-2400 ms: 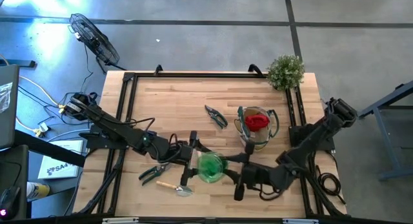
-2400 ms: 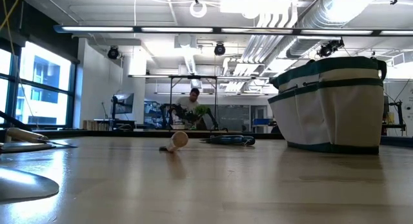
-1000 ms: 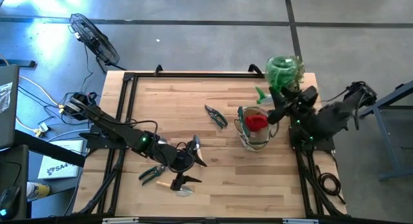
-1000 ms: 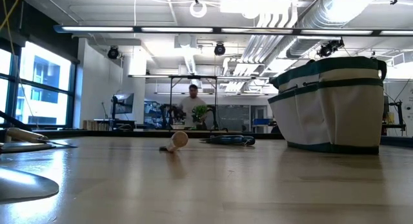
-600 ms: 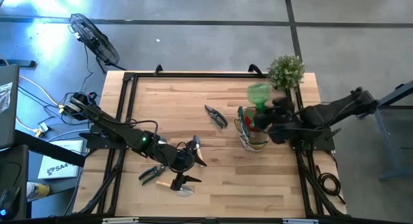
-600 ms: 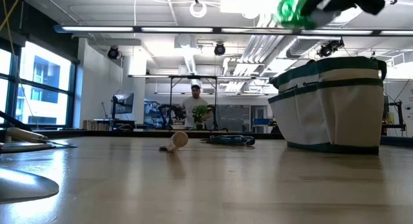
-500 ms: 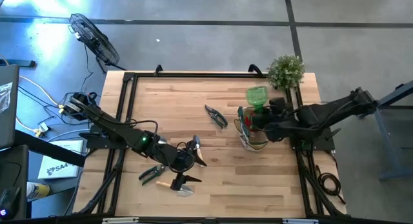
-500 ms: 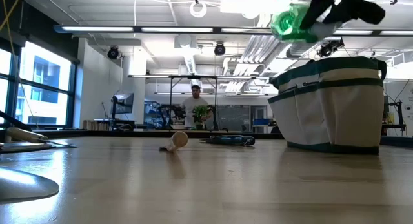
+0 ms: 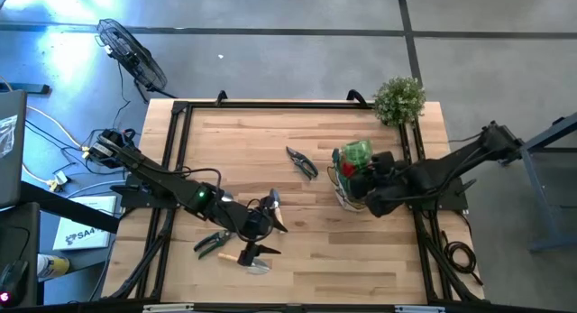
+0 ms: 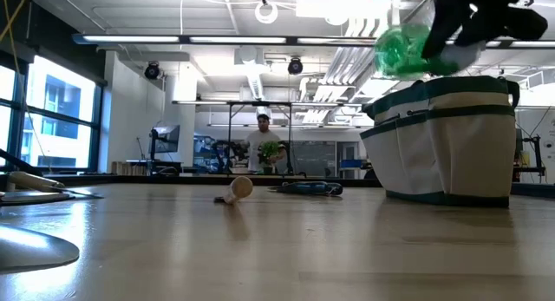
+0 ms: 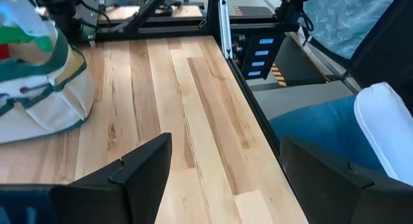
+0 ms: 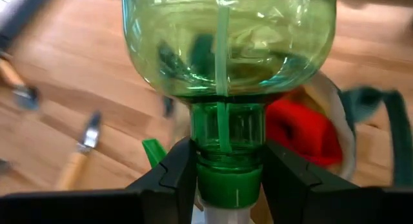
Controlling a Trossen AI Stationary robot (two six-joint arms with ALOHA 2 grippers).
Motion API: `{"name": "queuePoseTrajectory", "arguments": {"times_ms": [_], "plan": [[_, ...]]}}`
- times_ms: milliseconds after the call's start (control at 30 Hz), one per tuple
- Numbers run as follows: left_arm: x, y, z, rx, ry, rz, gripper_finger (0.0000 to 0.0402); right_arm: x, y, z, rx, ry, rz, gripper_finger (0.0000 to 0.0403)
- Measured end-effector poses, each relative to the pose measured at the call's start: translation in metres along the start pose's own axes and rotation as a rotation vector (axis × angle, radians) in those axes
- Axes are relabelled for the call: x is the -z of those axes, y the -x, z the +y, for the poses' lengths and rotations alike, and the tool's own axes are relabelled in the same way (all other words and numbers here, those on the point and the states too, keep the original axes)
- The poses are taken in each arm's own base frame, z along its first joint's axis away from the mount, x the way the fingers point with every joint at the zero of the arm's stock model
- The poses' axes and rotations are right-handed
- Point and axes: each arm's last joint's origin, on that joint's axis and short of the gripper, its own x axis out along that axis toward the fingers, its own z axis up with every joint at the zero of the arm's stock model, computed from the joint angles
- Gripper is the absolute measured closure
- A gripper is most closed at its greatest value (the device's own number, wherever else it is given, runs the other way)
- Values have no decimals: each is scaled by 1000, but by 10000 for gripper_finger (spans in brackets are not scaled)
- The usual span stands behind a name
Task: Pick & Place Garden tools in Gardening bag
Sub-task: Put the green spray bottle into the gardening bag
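Note:
My right gripper [image 9: 370, 171] is shut on the green spray bottle [image 9: 357, 153] and holds it over the gardening bag [image 10: 447, 136], a beige tote with green trim. A red glove-like piece [image 12: 300, 130] lies inside the bag. Dark pruning shears [image 9: 302, 162] lie on the table left of the bag. Green-handled shears [image 9: 215, 243] and a wooden-handled trowel [image 9: 248, 257] lie near the front left. Above and beside those two, my left gripper [image 9: 275, 214] hangs open with nothing between its fingers. My right gripper pinches the bottle's green neck [image 12: 226, 161], just under the clear body, between its two fingers [image 12: 171, 172]. The fingers slant down from the table's right side. The bottle is clear of everything and tilted, its body [image 10: 403, 49] ahead of the fingers above the bag's rim.
A bushy green plant [image 9: 399, 98] stands at the far right corner, behind the bag. Black frame rails [image 9: 176, 151] run along the table's left, right and far edges. Bare wood lies across the far left and the near right of the table.
My right gripper has come from beside the plant toward the table's near edge and left, sinking and tipping downward until it is over the bag. The spray bottle has travelled with it, turning from over the plant to a tilt above the bag's mouth.

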Motion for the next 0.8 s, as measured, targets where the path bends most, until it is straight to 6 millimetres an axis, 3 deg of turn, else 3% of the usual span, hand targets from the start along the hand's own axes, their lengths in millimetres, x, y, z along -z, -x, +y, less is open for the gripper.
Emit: {"name": "queuePoseTrajectory", "arguments": {"times_ms": [467,800], "plan": [[2,0,0,-4,15,17,119,7,-11,-2,126,16,113,276],[2,0,0,-4,15,17,119,25,-29,7,251,63,235,275]]}}
